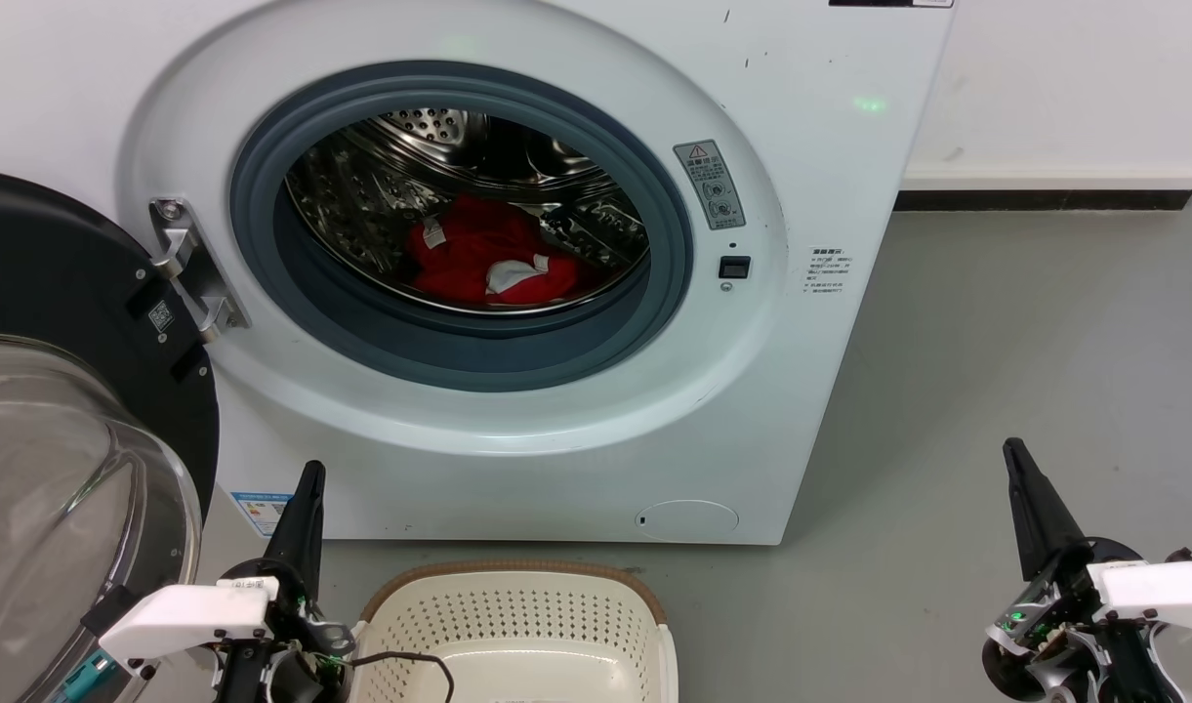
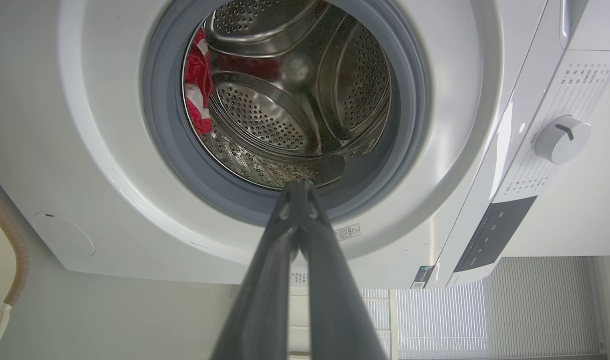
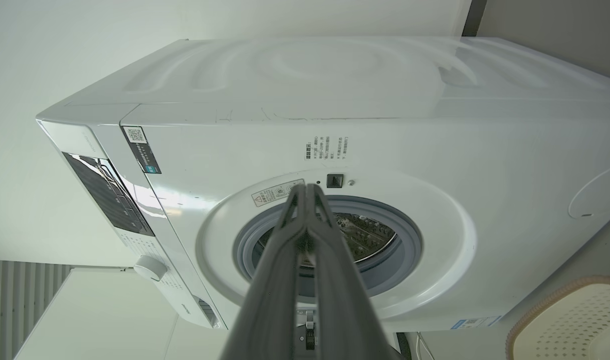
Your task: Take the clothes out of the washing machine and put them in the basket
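The white washing machine [image 1: 517, 430] stands with its porthole uncovered, its black-framed glass door [image 1: 59, 410] swung out to the left. Red clothes [image 1: 483, 254] with white patches lie low in the steel drum [image 1: 430, 146]; the left wrist view catches them as red clothes [image 2: 197, 85] at the drum's left side. The cream basket [image 1: 517, 625] sits on the floor in front of the machine, between my arms. My left gripper [image 1: 308, 488] is shut and empty beside the basket's left rim. My right gripper [image 1: 1020, 469] is shut and empty over the floor at the right.
Grey floor [image 1: 1025, 332] stretches right of the machine to a white wall with a dark skirting strip [image 1: 1045, 200]. A thin black cable [image 1: 410, 664] hangs over the basket's left side. The machine's control dial [image 2: 562, 137] and dark panel sit along its top.
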### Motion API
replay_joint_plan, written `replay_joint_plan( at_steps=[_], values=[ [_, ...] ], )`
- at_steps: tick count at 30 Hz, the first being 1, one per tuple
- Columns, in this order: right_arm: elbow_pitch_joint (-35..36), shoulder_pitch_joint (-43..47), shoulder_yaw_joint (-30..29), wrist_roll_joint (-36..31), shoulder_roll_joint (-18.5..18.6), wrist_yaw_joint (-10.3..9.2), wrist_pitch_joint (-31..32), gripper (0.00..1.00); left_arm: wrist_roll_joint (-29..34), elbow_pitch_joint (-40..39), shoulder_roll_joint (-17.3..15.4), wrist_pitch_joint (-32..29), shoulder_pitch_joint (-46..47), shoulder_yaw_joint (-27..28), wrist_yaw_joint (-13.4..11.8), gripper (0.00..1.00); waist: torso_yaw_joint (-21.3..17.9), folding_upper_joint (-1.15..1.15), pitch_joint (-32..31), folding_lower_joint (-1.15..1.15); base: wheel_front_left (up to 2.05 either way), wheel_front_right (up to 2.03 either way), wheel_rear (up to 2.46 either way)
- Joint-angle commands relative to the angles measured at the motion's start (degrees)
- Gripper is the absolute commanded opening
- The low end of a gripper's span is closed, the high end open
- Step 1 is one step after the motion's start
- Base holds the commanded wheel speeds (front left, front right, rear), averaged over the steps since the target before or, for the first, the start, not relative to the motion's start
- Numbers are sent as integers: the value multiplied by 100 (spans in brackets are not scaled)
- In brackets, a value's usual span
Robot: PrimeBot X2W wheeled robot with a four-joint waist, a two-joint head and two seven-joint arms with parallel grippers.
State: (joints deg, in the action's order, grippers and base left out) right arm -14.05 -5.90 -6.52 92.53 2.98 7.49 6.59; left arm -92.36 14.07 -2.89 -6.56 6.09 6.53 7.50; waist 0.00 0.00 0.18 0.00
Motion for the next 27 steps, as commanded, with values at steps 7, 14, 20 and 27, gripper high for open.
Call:
replay_joint_plan(
  at_steps=[7,14,20,27],
  values=[
    [-8,-72,3,-25,-16,0,-3,0,-12,-1,6,-11,34,13,14,0,0,0,0,0,0,0,0],
    [-8,-72,3,-25,-16,0,-3,0,-12,-2,6,-11,34,13,14,0,0,0,0,0,0,0,0],
    [-8,-72,3,-25,-16,0,-3,0,-12,-2,6,-11,34,13,14,0,0,0,0,0,0,0,0],
    [-7,15,6,-7,0,1,-17,100,11,21,2,14,-7,-16,-1,100,-1,0,1,0,0,0,0]
  ],
)
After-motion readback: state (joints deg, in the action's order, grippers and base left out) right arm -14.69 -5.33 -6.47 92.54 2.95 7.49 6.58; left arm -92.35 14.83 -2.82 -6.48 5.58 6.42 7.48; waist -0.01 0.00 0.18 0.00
